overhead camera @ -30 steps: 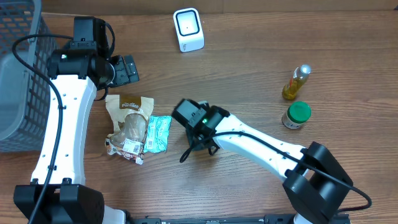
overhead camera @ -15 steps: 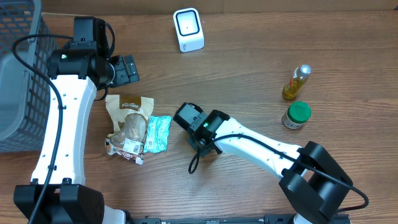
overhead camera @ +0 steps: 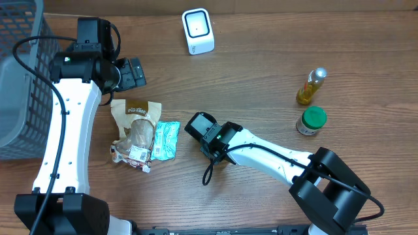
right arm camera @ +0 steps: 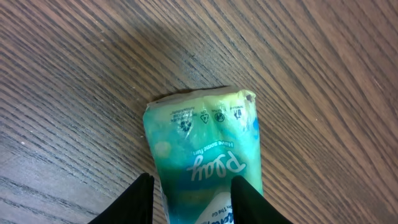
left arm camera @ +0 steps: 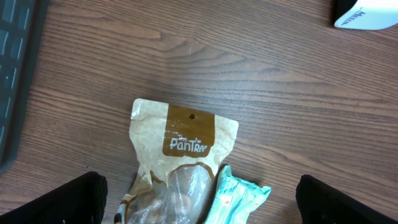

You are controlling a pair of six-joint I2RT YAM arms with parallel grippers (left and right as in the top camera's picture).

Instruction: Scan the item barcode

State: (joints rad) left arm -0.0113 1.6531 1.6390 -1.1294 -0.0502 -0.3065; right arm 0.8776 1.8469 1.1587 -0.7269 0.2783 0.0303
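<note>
Right jaws part-spread, straddling the teal Play packet (right arm camera: 202,149) lying flat, Pantree bag (overhead camera: 134,127) at its nine o'clock. Pickup step, I'd say: right gripper (right arm camera: 193,180) must close, lift, swing toward scanner (overhead camera: 198,31) near twelve o'clock. Left gripper (overhead camera: 136,73) gapes wide.

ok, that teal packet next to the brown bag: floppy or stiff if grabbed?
The teal packet looks like a puffy film pouch, so probably floppy and light. Its glossy wrap may slip. Lying flat, it shouldn't roll.
</note>
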